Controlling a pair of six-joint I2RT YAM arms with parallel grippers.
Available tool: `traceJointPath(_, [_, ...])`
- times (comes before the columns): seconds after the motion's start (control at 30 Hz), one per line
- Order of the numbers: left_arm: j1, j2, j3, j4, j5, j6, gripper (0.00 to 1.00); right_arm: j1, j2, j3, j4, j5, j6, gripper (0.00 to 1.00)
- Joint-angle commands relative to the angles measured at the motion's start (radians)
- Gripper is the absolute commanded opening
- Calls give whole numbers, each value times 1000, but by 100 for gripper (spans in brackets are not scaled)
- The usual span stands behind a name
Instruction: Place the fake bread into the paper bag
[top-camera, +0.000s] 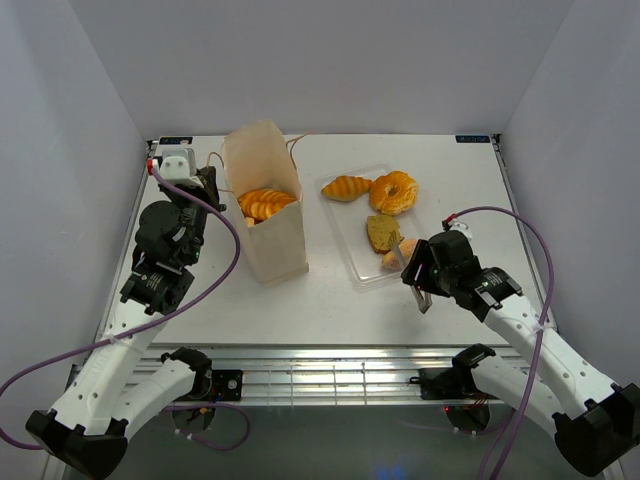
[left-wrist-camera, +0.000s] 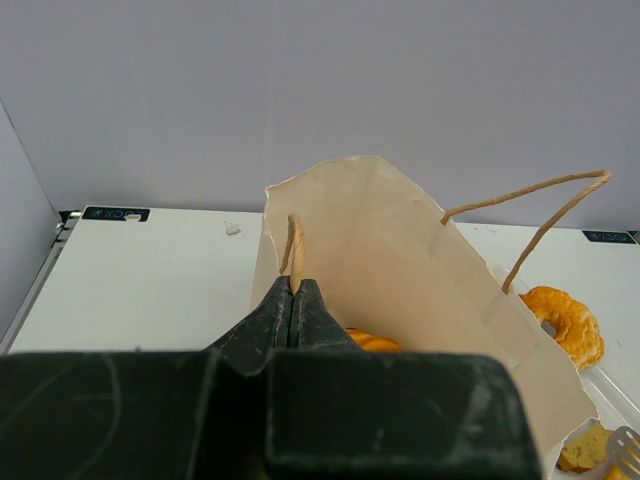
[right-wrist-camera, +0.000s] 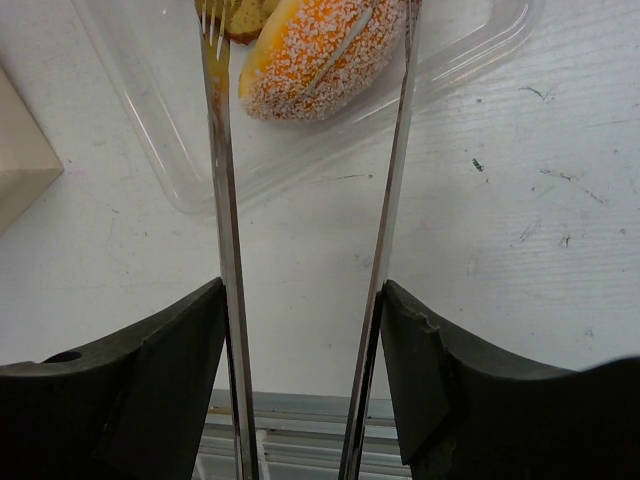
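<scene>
The bun (right-wrist-camera: 320, 55), sugar-crusted, orange and pink, lies at the near end of the clear tray (right-wrist-camera: 480, 60), beside a brown piece (top-camera: 381, 231). A croissant (top-camera: 346, 188) and a ring pastry (top-camera: 393, 192) sit at the tray's far end. Orange loaves (top-camera: 265, 203) are already in the bag (top-camera: 275, 250), which stands upright on the surface (top-camera: 330, 300) just left of the tray.

The right gripper (right-wrist-camera: 302, 295) clamps a pair of thin metal tongs (right-wrist-camera: 222, 200). The two blades are spread and straddle the bun, with the forked tip at its left end and the plain tip at its right. I cannot tell whether either tip touches it.

The left gripper (left-wrist-camera: 293, 295) is pinched tight on the bag's near string handle (left-wrist-camera: 292, 240), which looks meant to hold the mouth open and steady.

The bun is probably a light, hollow or foam toy. It should be firm enough to squeeze, but its rounded, gritty sides could roll or pop out from between narrow blades. The safest hold is likely across its short middle, with the tips low around its widest part, closed gently.

The tray is thin and light and may slide or lift with the bun. The bag is thin paper, so it could tip or crumple if knocked.
</scene>
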Motion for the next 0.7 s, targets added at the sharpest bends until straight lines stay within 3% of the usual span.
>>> traceJointPath(0.0, [-6,-11,-8,2,-8,8,0,-14,11,-8,68,-32,-8,66])
traceJointPath(0.17, [-8,-11,-8,3,-8,11,0,-26,22,-11,77,-52,-17,65])
traceJointPath(0.3, [-9,-11,-8,3,-8,11,0,-33,28,-19,82,-69,-29,49])
traceJointPath(0.57, [-9,-15,-8,3,-16,15,0,-48,35,-20,68,-104,-62,37])
traceJointPath(0.67, [-9,-15,-8,5,-16,15,0,-48,35,3,62,-106,-69,25])
